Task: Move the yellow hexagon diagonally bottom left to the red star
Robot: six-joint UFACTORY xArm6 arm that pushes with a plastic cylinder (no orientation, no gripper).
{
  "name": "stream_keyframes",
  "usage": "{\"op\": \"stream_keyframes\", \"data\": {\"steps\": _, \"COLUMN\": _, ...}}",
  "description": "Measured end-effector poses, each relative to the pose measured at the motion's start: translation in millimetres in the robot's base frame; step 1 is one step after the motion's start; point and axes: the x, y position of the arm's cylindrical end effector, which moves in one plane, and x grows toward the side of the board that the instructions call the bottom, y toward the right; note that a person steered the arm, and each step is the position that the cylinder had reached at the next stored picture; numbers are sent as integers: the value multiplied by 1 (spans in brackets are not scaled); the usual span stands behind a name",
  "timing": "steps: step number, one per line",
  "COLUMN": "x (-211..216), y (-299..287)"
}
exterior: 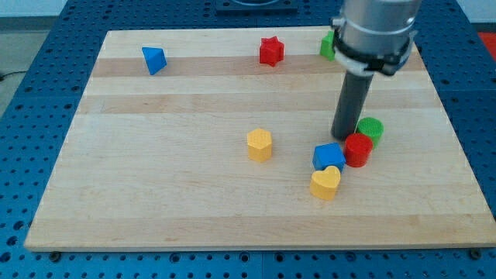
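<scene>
A pale wooden tabletop (194, 209) is filling most of the frame, sitting on a blue perforated base. From the upper right, a thick grey arm is reaching down and ending in a dark rod. My tip (346, 137) is resting on the wood right of centre, just above a tight cluster of blocks. There are no fingers here to be spread or pressed together; the rod is holding nothing.

The cluster is lying in the lower right. A blue cube (328, 155) is sitting just below my tip, a red cylinder (359, 149) is touching the cube's right side, a green cylinder (371, 129) is peeking out behind the red one, and a yellow heart (325, 183) is pressing against the cube's lower edge. Near the top edge, a green block (328, 45) is showing partly behind the arm, its shape unclear. A blue pyramid (154, 59) is sitting alone in the upper left.

The yellow hexagon (260, 144) is standing upright near the middle of the frame, well apart to the left of my tip. It is a small, bright, flat-topped block, free on all sides. The red star (271, 51) is lying near the top centre, well above the hexagon.

The task is looking barely begun: my tip is not touching the hexagon, which is sitting far below the star, so a push towards the top is apparently still needed.
</scene>
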Motion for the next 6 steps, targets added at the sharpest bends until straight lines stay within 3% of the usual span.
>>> {"op": "stream_keyframes", "data": {"steps": 2, "x": 10, "y": 20}}
{"op": "stream_keyframes", "data": {"steps": 4, "x": 24, "y": -98}}
{"op": "stream_keyframes", "data": {"steps": 6, "x": -24, "y": -167}}
